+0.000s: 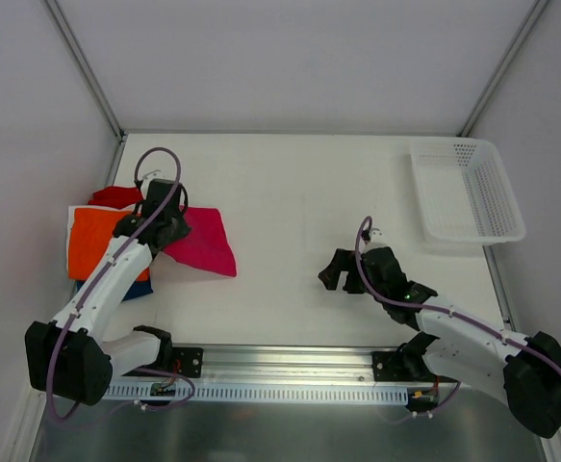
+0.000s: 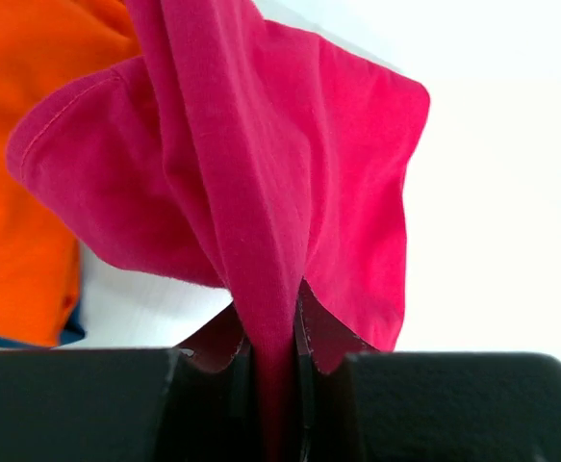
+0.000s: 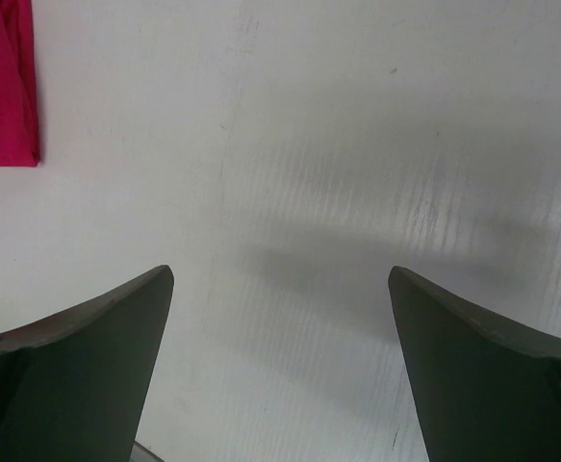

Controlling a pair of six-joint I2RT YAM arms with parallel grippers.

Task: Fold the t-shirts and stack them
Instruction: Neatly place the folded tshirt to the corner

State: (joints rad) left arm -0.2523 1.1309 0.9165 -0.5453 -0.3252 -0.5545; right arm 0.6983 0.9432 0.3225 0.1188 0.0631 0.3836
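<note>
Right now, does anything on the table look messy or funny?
Yes. The pink t-shirt is not flat: the left claw pinches it into a bunched ridge, beside the orange t-shirt. That pile looks uneven too, with a red t-shirt and a blue t-shirt poking out at its edges.

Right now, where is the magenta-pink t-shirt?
In the top view, the magenta-pink t-shirt is on the left side of the table, just right of the orange t-shirt. One bunched fold is pinched in the left tool.
</note>
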